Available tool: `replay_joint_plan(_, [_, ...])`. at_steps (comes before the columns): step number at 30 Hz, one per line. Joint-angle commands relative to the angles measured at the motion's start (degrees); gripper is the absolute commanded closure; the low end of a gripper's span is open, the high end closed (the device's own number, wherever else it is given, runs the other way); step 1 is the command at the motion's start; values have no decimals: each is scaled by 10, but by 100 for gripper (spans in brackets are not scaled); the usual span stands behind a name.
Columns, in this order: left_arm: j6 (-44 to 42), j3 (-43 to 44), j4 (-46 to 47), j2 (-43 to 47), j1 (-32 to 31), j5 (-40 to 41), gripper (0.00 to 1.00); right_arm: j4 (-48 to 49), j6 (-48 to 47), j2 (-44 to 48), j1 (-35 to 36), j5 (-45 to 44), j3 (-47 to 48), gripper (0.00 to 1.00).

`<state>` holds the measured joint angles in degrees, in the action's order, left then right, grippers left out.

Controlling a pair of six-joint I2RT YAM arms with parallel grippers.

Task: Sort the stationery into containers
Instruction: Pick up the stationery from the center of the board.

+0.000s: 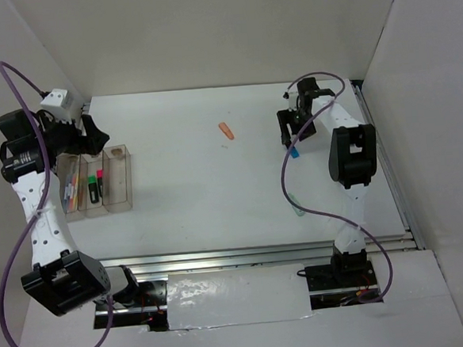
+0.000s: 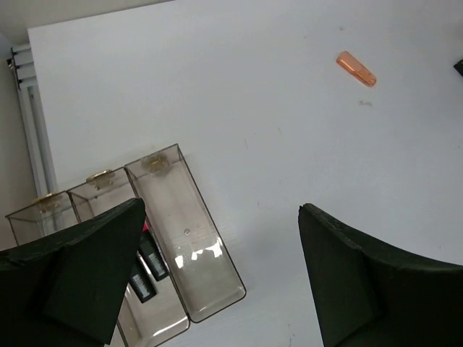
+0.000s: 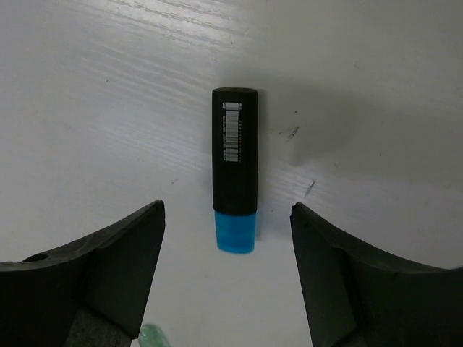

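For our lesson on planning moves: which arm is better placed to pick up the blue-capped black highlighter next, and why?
Likely the right. The right gripper, open, hovers over the highlighter, which lies between its jaws; the left gripper is far off, by the bins.

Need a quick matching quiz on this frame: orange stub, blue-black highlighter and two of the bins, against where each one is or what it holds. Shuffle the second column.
Things:
1. orange stub
2. blue-black highlighter
3. right-hand bin of the row, top view
4. middle bin

Place or state:
A. nothing visible inside
B. flat on the table, framed by the open right fingers in the wrist view
C. alone on the table, between the two arms
D. holds green and pink highlighters

Pairs: 1-C, 2-B, 3-A, 4-D
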<state>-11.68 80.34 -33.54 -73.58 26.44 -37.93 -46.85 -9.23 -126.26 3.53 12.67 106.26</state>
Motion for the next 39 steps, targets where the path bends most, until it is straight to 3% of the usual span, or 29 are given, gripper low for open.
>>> replay_joint_plan(1, [-31, -2, 15, -4, -9, -71, 1, -32, 4, -28, 13, -10, 47, 24])
replay_joint_plan(5, [-43, 11, 2, -8, -17, -115, 1, -38, 10, -61, 22, -36, 77, 33])
replay_joint_plan(7, [-16, -3, 37, 12, -21, -99, 1, -45, 12, -82, 27, -48, 98, 38])
replay_joint_plan(14, [-52, -56, 92, 77, -64, -35, 1, -68, 15, -125, 33, -89, 134, 58])
replay_joint_plan(18, [-97, -82, 103, 114, -86, -101, 1, -61, 18, -97, 35, -83, 118, 63])
replay_joint_plan(21, [-140, -91, 94, 123, -150, -78, 13, -59, 27, -40, 41, -27, 78, 99])
replay_joint_plan(25, [-220, -119, 85, 134, -226, -77, 16, -85, 40, 29, 60, 67, 46, 100])
replay_joint_plan(29, [-351, -173, 81, 164, -352, -79, 14, -83, 55, 121, 96, 159, -29, 100])
replay_joint_plan(35, [-441, -248, 117, 177, -526, 14, 12, -52, 83, 185, 182, 267, -110, 100])
replay_joint_plan(39, [-496, -264, 139, 156, -597, 53, 21, -47, 88, 188, 237, 369, -130, 100])
